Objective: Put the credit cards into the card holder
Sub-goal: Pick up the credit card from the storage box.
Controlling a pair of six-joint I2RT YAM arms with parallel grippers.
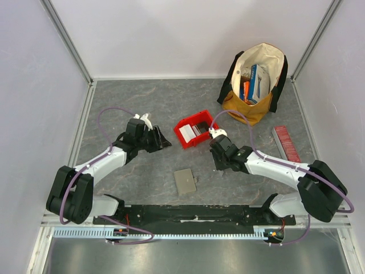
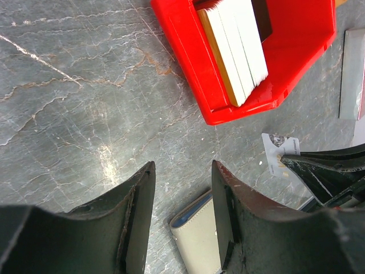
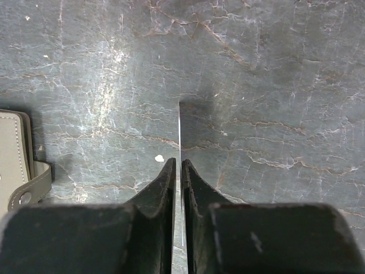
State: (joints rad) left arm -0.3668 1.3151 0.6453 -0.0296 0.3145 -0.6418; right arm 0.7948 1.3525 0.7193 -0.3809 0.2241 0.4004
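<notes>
Nearest the arm bases, the card holder (image 1: 185, 181) lies flat and closed on the grey counter (image 1: 125, 97), low in the middle of the overhead frame, between the two arms. The right wrist view cuts it off at the left edge, so only a stitched border and a strap with a snap show there.

Right gripper (image 3: 178, 162): the fingers stand almost pressed together, with one credit card (image 2: 279, 151) between them. That card appears only as a thin pale line in the right wrist view. A slim gap shows at the tips, and whether the pads bear on the card cannot be told. The left wrist view shows the card's white face at the right gripper's tip, lower right of centre, with small print too fine to read.

Left gripper (image 2: 182, 165): the fingers are spread with nothing between them, above bare counter. A corner of the card holder shows beyond them at the bottom edge.

Further back, the red bin (image 2: 188, 63) sits at centre frame and holds a pale stack (image 2: 236, 45) of white slabs and one tan slab on edge. What they are is not clear. The long red ribbed box (image 1: 286, 144) lies at the right. At the upper right an open bag (image 1: 256, 105) holds colourful boxes (image 1: 254, 83), partly hidden by its rim.
</notes>
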